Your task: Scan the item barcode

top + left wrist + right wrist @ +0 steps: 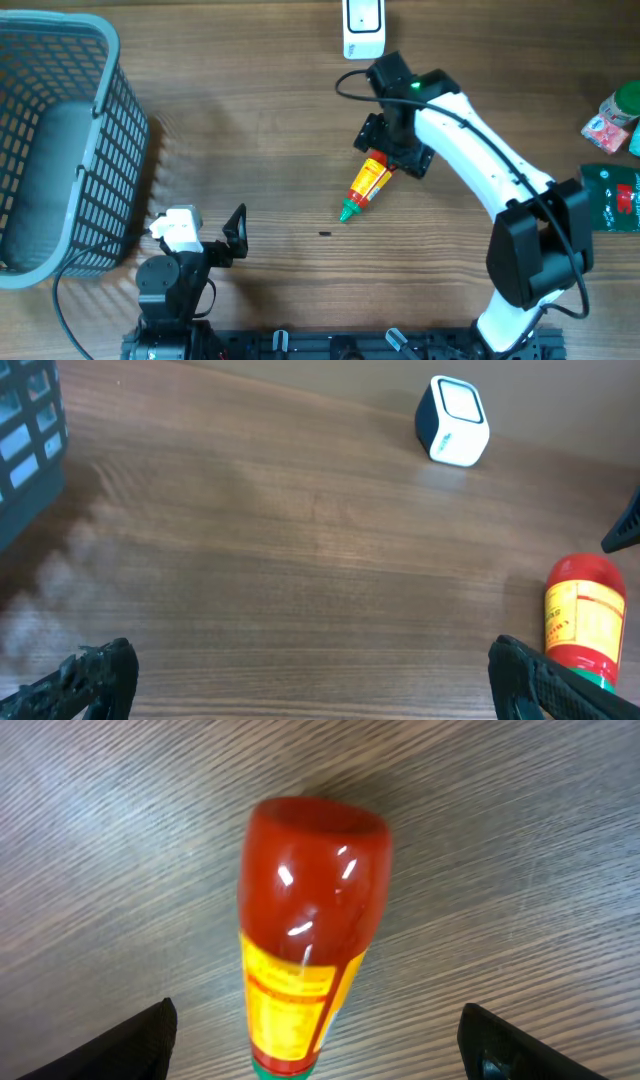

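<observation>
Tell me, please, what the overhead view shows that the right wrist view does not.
Only overhead: the gray basket, the white scanner, the left arm and a green packet. Only right wrist: the right tool open, its fingers wide on each side of the sauce bottle, not touching it, and glare on its red base. Both: that bottle lying on the wooden table.

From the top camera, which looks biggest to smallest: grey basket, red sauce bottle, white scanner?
1. Grey basket, by far.
2 and 3. Sauce bottle and white scanner look alike; the scanner is cut off, so unranked.
</observation>
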Controlling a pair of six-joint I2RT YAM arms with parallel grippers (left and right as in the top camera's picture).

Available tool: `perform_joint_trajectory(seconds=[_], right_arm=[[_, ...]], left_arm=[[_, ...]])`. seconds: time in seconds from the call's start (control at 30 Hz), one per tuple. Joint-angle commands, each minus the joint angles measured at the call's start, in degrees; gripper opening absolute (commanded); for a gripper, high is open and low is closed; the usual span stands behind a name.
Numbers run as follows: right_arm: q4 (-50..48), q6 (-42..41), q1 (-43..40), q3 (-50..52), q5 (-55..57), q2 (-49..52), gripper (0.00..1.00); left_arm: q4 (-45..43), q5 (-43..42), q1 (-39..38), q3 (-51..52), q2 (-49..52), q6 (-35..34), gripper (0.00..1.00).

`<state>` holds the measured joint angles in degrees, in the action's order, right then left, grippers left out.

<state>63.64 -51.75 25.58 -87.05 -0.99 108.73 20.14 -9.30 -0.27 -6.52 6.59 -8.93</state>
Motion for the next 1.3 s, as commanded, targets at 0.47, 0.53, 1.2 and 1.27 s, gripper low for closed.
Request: perform_joint_trajectory(seconds=[0.47,0.53,1.2,1.27], right_arm=[[6.88,-2.21,4.68,-12.04,7.78,16.68,0.86],[8.5,-2.29,4.87,-11.96,8.13,17.84,0.86],[9.18,-2.45,4.68,-11.85,8.81,19.32,0.71],[9.03,-2.47,4.68,-11.85,8.79,19.32,0.71]], left_arm=[[-0.2,-0.48,-0.22,0.42,1.53,-0.55,1.0],[-0.2,-0.48,-0.22,0.42,1.53,-0.55,1.0],[-5.81,26.73,-0.22,0.44,1.53,2.91,1.0],[-8.17,22.38,-0.22,0.44,1.53,-0.52,1.0]])
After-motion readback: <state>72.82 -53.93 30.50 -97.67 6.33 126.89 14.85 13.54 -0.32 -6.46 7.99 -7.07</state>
